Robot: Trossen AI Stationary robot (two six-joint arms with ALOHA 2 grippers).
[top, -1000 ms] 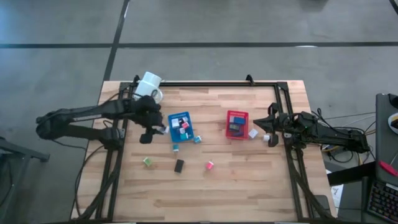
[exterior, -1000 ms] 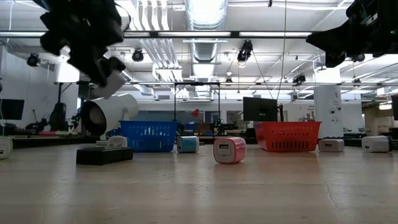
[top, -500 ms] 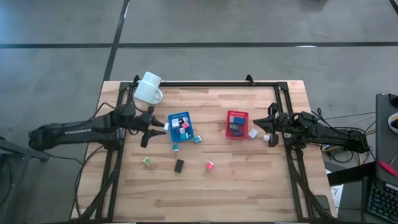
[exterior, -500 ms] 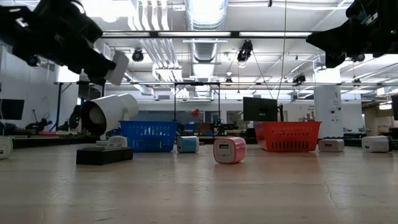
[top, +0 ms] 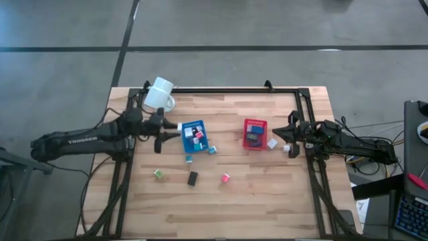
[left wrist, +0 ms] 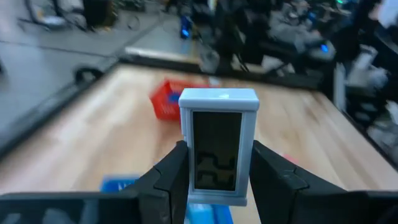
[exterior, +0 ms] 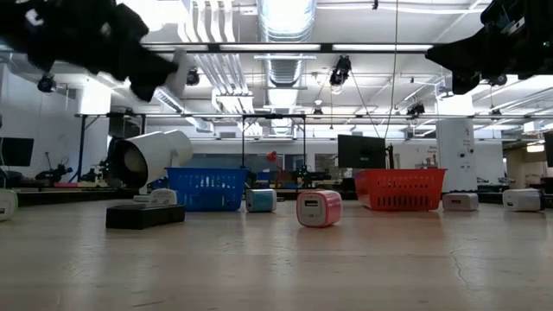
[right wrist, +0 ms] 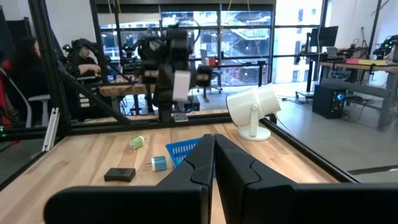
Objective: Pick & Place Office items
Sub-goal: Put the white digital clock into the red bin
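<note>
Left gripper [top: 172,132] w/ the white block [left wrist: 218,145] clamped in its fingers has moved slightly up in the high view, from lower left of the blue tray [top: 194,136] to level w/ the tray's upper left edge; in the low view it has risen toward the upper left corner, arm now stretched flatter

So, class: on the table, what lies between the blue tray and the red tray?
In the high view, the stretch between the blue tray and the red tray is bare wood. The nearest loose piece, a teal block, sits by the blue tray's corner.
</note>
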